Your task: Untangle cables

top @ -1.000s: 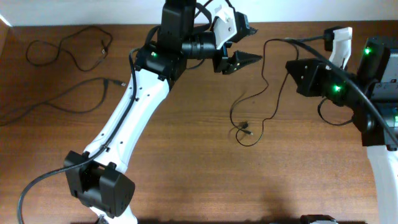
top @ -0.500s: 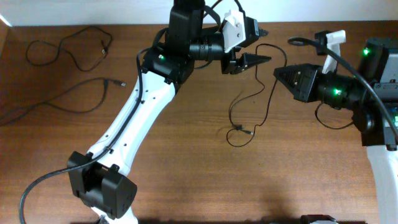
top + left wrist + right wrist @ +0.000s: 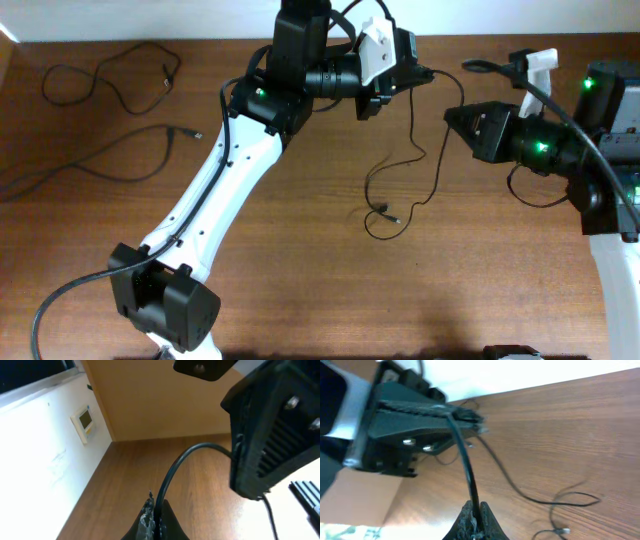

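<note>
One thin black cable [image 3: 413, 130] is held up between both grippers, and its slack droops to a loop with a small plug [image 3: 386, 211] on the wooden table. My left gripper [image 3: 427, 72] is shut on the cable's upper part, pinching it between the fingertips [image 3: 158, 516]. My right gripper [image 3: 448, 116], a short way to the right and lower, is shut on the same cable [image 3: 465, 467], which runs from its tips [image 3: 473, 516] to the left gripper [image 3: 420, 410]. Two more cables lie apart at the far left, one [image 3: 100, 85] near the back edge and one [image 3: 110, 165] below it.
The brown table [image 3: 300, 280] ends at a white wall along the back. The right arm's raised joint with green lights [image 3: 600, 120] is at the right edge. The left arm's white link [image 3: 215, 190] crosses the table's middle left.
The left gripper moved right, then closed on the cable. The right gripper swung left toward it, still shut. The cable's loop on the table shifted slightly left.
</note>
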Available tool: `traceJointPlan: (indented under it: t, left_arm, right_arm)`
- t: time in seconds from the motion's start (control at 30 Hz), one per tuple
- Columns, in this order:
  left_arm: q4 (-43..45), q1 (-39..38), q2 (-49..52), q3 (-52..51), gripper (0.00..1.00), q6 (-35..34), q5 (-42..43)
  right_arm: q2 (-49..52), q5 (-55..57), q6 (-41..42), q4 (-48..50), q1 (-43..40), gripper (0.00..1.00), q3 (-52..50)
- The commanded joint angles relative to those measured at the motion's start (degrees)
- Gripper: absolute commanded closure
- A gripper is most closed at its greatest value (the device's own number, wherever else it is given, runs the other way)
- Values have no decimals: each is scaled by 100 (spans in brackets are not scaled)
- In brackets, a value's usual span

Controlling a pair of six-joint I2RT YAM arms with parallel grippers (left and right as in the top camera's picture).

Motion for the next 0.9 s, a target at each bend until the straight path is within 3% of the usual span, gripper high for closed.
traceJointPlan:
  t: [0.0,0.07,0.17,0.27,0.47,0.73,0.87]
  left_arm:
    - [151,7,-111,26,100,-741,-63]
    - [361,7,-201,26,100,-1115,-63]
    - [634,7,-409,26,100,-1615,-70]
    - [597,11,-623,26,100,-2057,-540]
    - [-446,7,-1141,26,100,-2184,-2682]
    - [-1541,4,-1257,26,100,-1528,-3202]
    - [-2122,7,-1257,26,100,-1530,-3779]
  right_arm:
    - [-17,1099,26,-151,-7,96,74]
    - [-17,1353,26,-208,-7,90,74]
    - [-17,1707,28,-278,-9,35,74]
    - [-17,1996,28,-323,-11,2,74]
    - [-17,2122,48,-365,-11,1,74]
    - [-17,2122,46,-494,-11,1,72]
    - [-17,2122,44,-584,-11,1,72]
